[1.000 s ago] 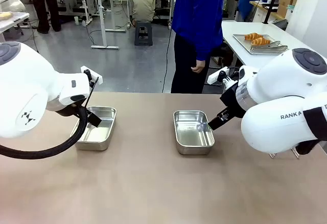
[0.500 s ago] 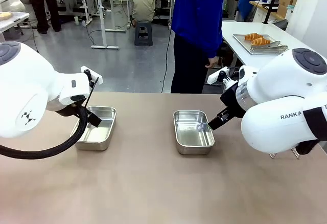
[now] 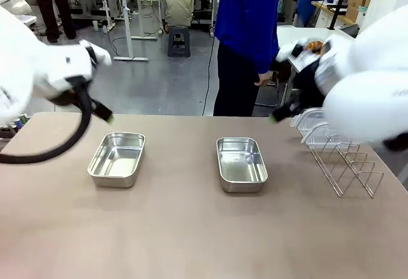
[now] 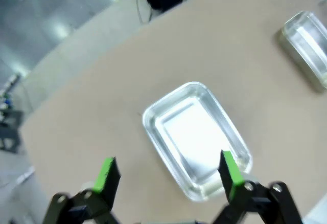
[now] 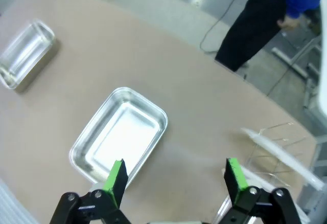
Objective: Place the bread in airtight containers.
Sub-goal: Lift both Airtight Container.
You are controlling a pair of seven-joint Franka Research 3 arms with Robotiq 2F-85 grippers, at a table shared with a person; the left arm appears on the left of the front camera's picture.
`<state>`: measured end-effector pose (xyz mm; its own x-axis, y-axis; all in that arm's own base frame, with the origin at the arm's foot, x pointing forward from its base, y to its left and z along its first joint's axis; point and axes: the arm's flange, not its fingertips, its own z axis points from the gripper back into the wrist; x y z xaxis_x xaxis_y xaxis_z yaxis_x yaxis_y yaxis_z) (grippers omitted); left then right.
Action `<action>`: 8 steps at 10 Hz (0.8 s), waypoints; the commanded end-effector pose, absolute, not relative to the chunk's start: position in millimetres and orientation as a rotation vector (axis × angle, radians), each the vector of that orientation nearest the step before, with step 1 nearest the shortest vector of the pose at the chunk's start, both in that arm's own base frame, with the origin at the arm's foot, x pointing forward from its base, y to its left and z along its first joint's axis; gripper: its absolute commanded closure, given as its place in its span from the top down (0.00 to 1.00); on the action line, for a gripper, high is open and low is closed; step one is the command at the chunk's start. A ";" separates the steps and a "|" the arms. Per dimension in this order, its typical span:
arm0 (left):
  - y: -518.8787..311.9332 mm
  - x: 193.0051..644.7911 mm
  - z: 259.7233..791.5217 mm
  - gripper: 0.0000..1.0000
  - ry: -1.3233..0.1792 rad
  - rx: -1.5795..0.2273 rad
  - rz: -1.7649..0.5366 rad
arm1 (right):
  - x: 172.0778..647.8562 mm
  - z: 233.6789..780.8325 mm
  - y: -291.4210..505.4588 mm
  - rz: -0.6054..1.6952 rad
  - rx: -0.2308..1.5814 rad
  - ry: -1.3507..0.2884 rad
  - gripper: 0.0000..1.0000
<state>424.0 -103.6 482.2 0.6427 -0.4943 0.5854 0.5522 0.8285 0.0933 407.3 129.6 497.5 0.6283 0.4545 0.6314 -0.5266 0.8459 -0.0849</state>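
Shiny round-cornered left tub (image 3: 116, 158), matching right tub (image 3: 241, 163), apparently open-topped, left gripper (image 4: 167, 165), right gripper (image 5: 174, 169) both spread

The left arm (image 3: 44, 78) is blurred in the front view and cut off by the picture's left edge; the left gripper (image 3: 105, 114) is a dark smear there, its jaws unreadable; the right arm (image 3: 363, 81) is equally blurred and runs off the right edge, the right gripper (image 3: 278, 113) a smear too; behind that arm a croissant (image 3: 312, 46) shows as a golden scrap, the rest hidden; the wire rack (image 3: 347, 164) at the right edge of the surface (image 3: 191, 241) has its far end covered by the arm; the person (image 3: 248, 30) is cut off at the top; in the left wrist view the right tub (image 4: 306, 45) is soft and cut by the picture's edge; the left tub (image 4: 194, 132) loses a corner behind a green pad (image 4: 231, 173).
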 end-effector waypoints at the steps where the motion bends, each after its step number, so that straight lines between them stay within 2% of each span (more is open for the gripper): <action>1: -37.9 428.1 529.5 1.00 -0.598 -0.278 -0.731 | 407.6 541.9 60.4 0.580 0.274 -0.718 1.00; 2: 0.0 424.8 542.1 1.00 -0.600 -0.335 -0.825 | 405.1 552.6 20.1 0.622 0.369 -0.742 1.00; 4: 84.9 417.3 545.8 1.00 -0.713 -0.454 -0.988 | 396.5 558.4 -60.0 0.714 0.554 -0.808 1.00; 8: 197.4 383.2 519.5 1.00 -1.026 -0.629 -0.963 | 367.8 535.2 -141.0 0.818 0.663 -0.954 1.00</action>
